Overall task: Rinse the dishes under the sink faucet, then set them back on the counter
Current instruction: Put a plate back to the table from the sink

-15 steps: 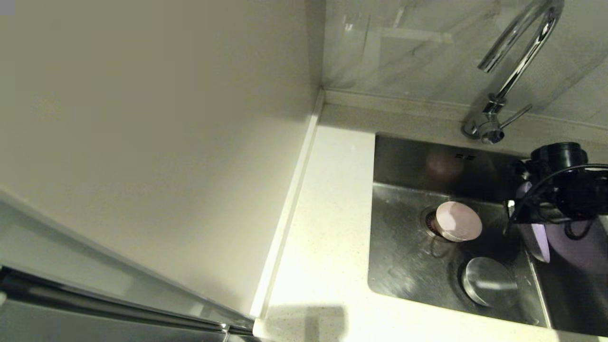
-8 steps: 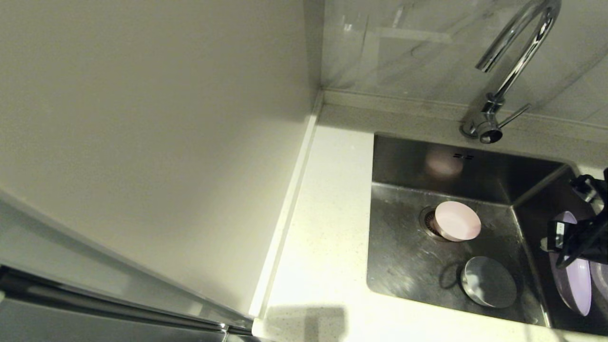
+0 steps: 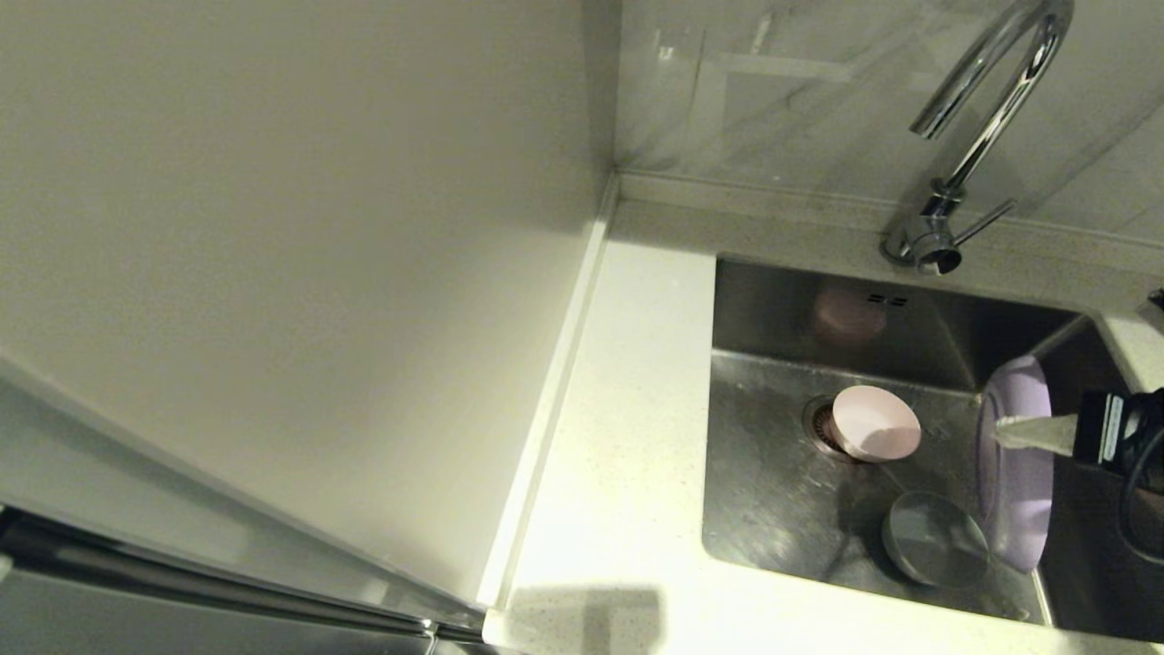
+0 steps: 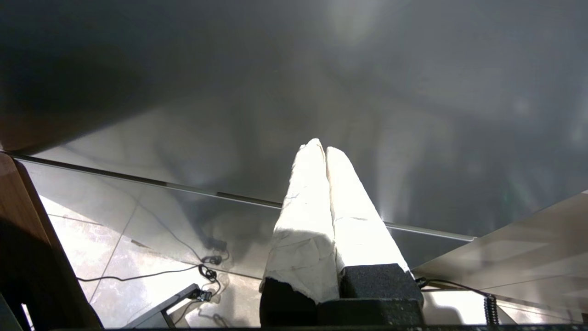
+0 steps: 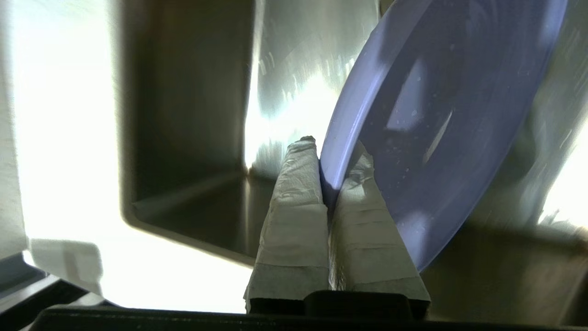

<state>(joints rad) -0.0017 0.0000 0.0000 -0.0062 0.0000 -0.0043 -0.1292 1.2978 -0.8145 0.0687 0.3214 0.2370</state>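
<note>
The right gripper (image 3: 1005, 432) reaches in from the right side of the sink (image 3: 782, 509), its jaws clenched on the rim of the lilac plate (image 3: 1018, 482). The right wrist view shows one taped finger on each face of the plate's edge. The plate stands on edge over the right part of the basin, probably so that water can run across its face and drain off; the faucet (image 3: 973, 136) spout sits further back and to the left, and no stream of water is visible. The pink bowl (image 3: 875, 423) lies tipped on its side over the drain, and the grey-outside bowl (image 3: 935, 539) rests near the front wall, both still in the sink. The tabletop (image 3: 618, 473) left of the basin is where they belong afterwards. The left gripper (image 4: 325, 149) hangs parked away from the sink, jaws pressed together on nothing
</note>
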